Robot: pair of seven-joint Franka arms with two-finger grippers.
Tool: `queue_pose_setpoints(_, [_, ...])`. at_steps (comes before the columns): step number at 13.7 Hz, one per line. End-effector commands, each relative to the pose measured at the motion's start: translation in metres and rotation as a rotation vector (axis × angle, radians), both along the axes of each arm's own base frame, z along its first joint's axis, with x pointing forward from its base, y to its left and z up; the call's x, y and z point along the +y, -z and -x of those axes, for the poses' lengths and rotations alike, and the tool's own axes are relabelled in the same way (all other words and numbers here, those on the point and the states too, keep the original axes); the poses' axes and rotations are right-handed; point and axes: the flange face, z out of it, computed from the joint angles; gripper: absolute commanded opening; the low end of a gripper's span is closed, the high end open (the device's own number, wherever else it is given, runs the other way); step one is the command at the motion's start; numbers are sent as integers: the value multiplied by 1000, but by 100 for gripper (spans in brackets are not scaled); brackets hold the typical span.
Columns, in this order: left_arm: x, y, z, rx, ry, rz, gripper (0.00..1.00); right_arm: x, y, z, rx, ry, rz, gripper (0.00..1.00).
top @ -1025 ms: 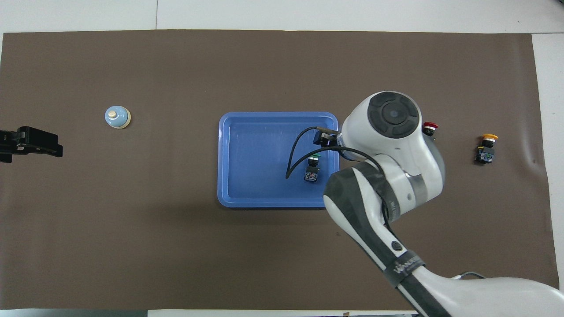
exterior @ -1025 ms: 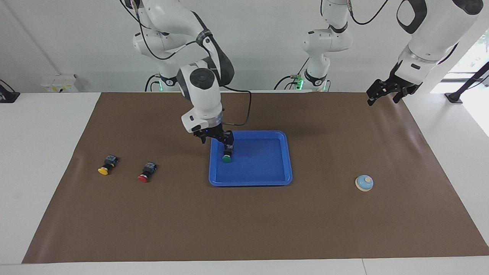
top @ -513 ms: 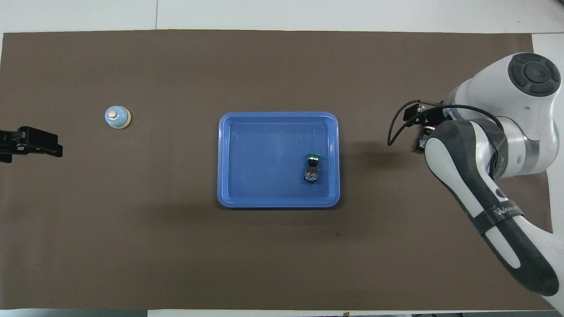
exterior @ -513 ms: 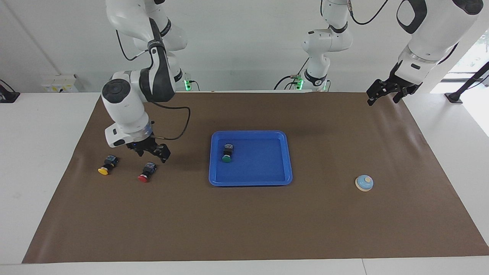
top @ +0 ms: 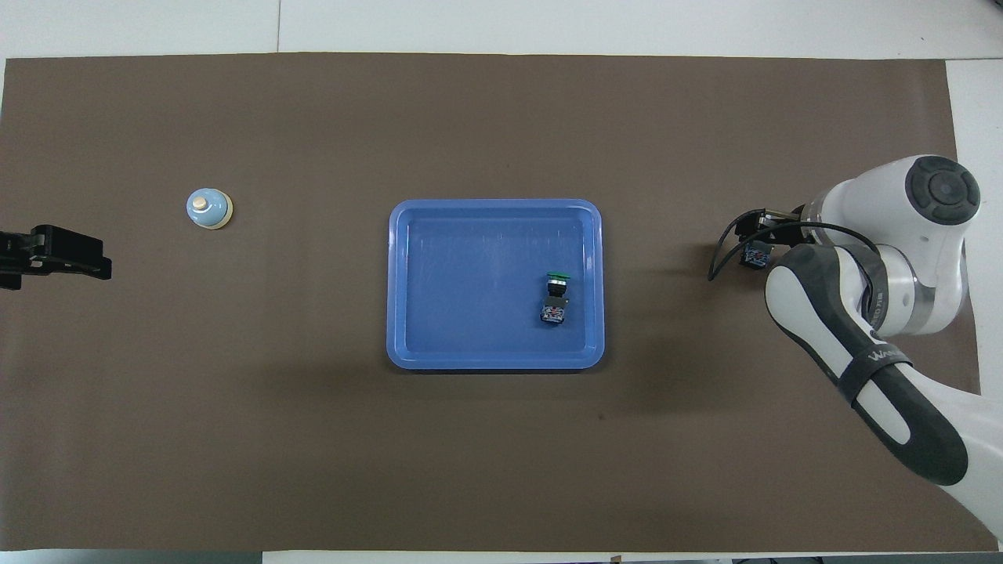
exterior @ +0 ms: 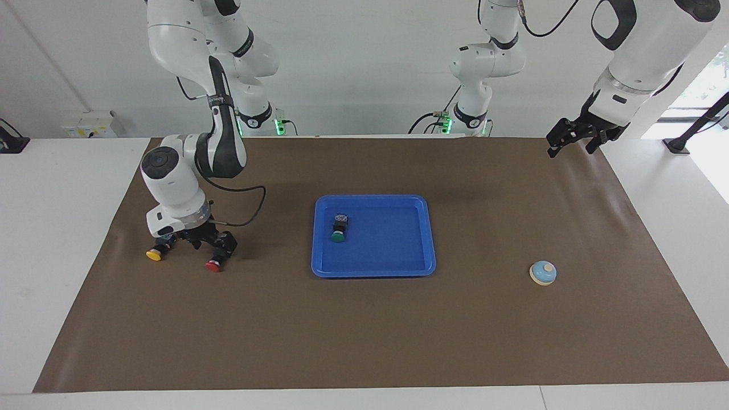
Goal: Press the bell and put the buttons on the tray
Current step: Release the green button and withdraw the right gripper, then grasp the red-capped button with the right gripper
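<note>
Landmark: blue tray (exterior: 428, 239), mid tabletop on the brown mat (exterior: 364, 341).

Green button (exterior: 338, 229) lies on its side in the tray, in the corner nearer the robots toward the right arm's end, cap pointing away from the robots. Rest of the tray floor is bare.

Red button (exterior: 215, 263) and yellow button (exterior: 154, 254) lie on the mat well off the tray toward the right arm's end, yellow the more distant from the tray. Both on their sides, caps pointing away from the robots.

Right gripper (exterior: 204, 244) is down low over those two buttons, jaws spread wide, nothing held. One finger (exterior: 225, 245) sits right at the red button's body; can't tell if it touches. In the overhead view the right arm's wrist covers the yellow button and most of the red one.

Bell (exterior: 543, 273) stands alone on the mat, well off the tray toward the left arm's end, a bit farther from the robots than the tray.

Left gripper (exterior: 575, 136) waits raised over the middle of the mat's edge at the left arm's end, well clear of the bell, jaws wide apart, nothing held.

Open mat all around the tray and bell. The yellow button lies near the mat's end edge.
</note>
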Motion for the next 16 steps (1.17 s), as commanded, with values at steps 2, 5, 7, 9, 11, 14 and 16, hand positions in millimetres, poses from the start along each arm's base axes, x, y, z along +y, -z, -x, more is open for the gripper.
queue_pose_setpoints(2, [0,-4,2,6,-13,14,100,3,17,13,-24,-20,6,90])
queue_pose_setpoints(5, [0,-4,2,6,-13,14,100,5,17,13,-17,-24,6,0])
queue_pose_setpoints(7, [0,-4,2,6,-13,14,100,8,15,13,-15,-27,7,0])
queue_pose_setpoints(9, [0,-4,2,6,-13,14,100,15,6,9,-9,-37,5,0])
queue_pose_setpoints(11, [0,-4,2,6,-13,14,100,39,-22,-5,19,-58,1,0])
queue_pose_setpoints(14, [0,-4,2,6,-13,14,100,109,-79,-24,58,-24,1,0])
queue_pose_setpoints(16, [0,-4,2,6,-13,14,100,169,-108,-30,75,-19,2,0])
